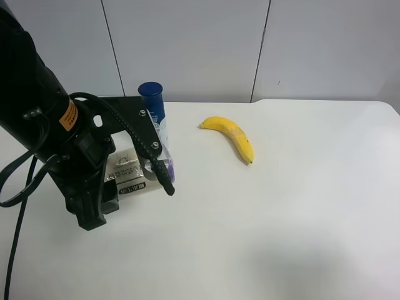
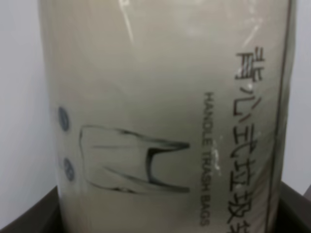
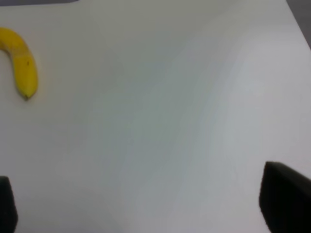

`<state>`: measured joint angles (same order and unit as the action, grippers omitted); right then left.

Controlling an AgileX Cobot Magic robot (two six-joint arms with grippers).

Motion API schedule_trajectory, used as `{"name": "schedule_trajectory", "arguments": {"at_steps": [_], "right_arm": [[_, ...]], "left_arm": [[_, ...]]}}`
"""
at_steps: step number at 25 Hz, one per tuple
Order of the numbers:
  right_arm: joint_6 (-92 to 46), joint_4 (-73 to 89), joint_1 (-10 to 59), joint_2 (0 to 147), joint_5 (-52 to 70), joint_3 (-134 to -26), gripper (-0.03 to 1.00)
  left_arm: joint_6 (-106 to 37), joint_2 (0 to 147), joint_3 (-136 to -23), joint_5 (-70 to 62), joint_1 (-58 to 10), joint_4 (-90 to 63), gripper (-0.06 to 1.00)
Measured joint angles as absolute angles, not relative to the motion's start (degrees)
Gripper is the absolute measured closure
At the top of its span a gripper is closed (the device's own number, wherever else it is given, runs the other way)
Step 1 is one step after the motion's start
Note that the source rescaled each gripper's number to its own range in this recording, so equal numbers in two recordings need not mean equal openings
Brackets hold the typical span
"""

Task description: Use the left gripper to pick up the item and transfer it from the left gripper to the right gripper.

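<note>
The white table (image 1: 300,219) filled most of the high view, and its right half was bare. The bulky black left arm (image 1: 31,106), with thick black cables trailing from it, reached in from the upper left corner of that view down to the table's left part. At its end the left gripper (image 1: 130,187) was clamped on the item (image 1: 125,169), one broad screwed plate lying across the side toward the bottle and the other on the side toward the camera. The item lay on its side between the plates, cream label up and a purple end (image 1: 169,170) showing past the far plate; whether it touched the table could not be told. In the left wrist view its label (image 2: 160,97) filled the frame, printed "HANDLE TRASH BAGS" beside a line drawing of a bag. The blue-capped bottle (image 1: 151,100) stood upright just behind the gripper. The banana (image 1: 231,134) lay alone near the table's middle, well apart from both. The right gripper (image 3: 146,206) hung over bare table, its two dark fingertips (image 3: 286,199) spread wide with nothing between them, the banana's end (image 3: 22,58) off to one side.
</note>
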<state>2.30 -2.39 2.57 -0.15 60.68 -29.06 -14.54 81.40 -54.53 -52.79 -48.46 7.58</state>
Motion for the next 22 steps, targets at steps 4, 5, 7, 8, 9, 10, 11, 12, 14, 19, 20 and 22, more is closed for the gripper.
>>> {"name": "schedule_trajectory", "arguments": {"at_steps": [4,5,7,8,9,10,11,12,14,19,20,22], "right_arm": [[2.30,-2.39,2.57,-0.15,60.68,-29.06,-0.03],[2.30,-2.39,2.57,-0.15,60.68,-29.06,-0.03],[2.30,-2.39,2.57,-0.15,60.68,-29.06,-0.03],[2.30,-2.39,2.57,-0.15,60.68,-29.06,-0.03],[2.30,-2.39,2.57,-0.15,60.68,-29.06,-0.03],[2.30,-2.39,2.57,-0.15,60.68,-29.06,-0.03],[2.30,-2.39,2.57,-0.15,60.68,-29.06,-0.03],[2.30,-2.39,2.57,-0.15,60.68,-29.06,-0.03],[2.30,-2.39,2.57,-0.15,60.68,-29.06,-0.03],[2.30,-2.39,2.57,-0.15,60.68,-29.06,-0.03],[2.30,-2.39,2.57,-0.15,60.68,-29.06,-0.03],[2.30,-2.39,2.57,-0.15,60.68,-29.06,-0.03]], "left_arm": [[-15.86,81.40,-55.43,-52.36,-48.59,7.56,0.94],[-16.55,81.40,-55.67,-52.25,-48.59,7.50,0.94],[-17.38,81.40,-55.96,-51.67,-48.59,7.50,0.94],[-17.77,81.40,-55.96,-51.44,-48.59,7.50,0.94],[-18.15,81.47,-55.96,-51.31,-48.59,7.50,0.94],[-18.54,81.47,-56.01,-51.30,-48.59,7.50,0.94],[-18.92,81.53,-56.01,-51.24,-48.59,7.50,0.94],[-19.23,81.53,-56.01,-50.96,-48.59,7.50,0.94],[-20.16,81.53,-56.06,-50.66,-48.59,7.50,0.94],[-21.86,81.58,-56.06,-48.89,-48.59,7.50,0.94],[-22.13,81.58,-56.06,-48.42,-48.59,7.50,0.94],[-22.53,81.58,-56.06,-47.05,-48.59,7.50,0.94]]}}
